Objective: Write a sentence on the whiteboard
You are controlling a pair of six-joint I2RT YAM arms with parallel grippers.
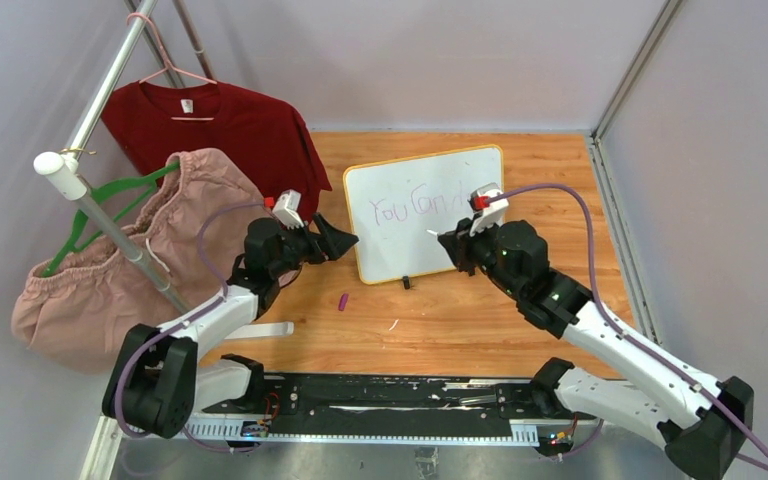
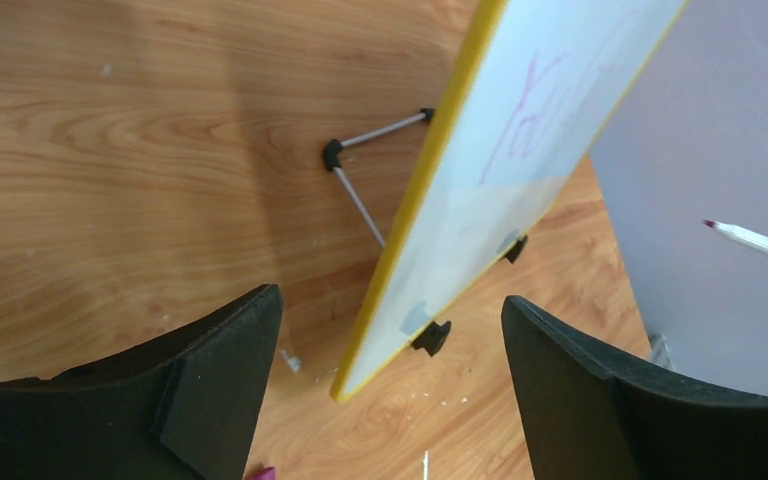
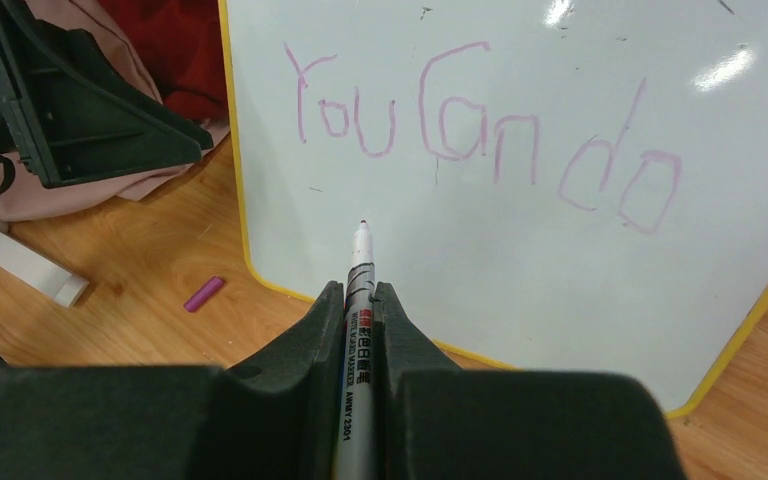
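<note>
From my right wrist feed I can read one handwritten purple sentence (image 3: 480, 130) on the whiteboard (image 3: 520, 260): "You can do". The marker (image 3: 358, 340) barrel carries small print: a few characters I can't make out, then what looks like "AWMY 2301".

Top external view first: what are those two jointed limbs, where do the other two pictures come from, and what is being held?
They are two robot arms bolted at the near edge of a wooden table, seen from above. The other pictures come from a camera on each wrist. The right pincer is shut on a marker, pointed below the purple words "You Can do" on the whiteboard, propped on it. The left pincer is open, empty, beside the board's edge. A small purple cap lies nearby.
</note>
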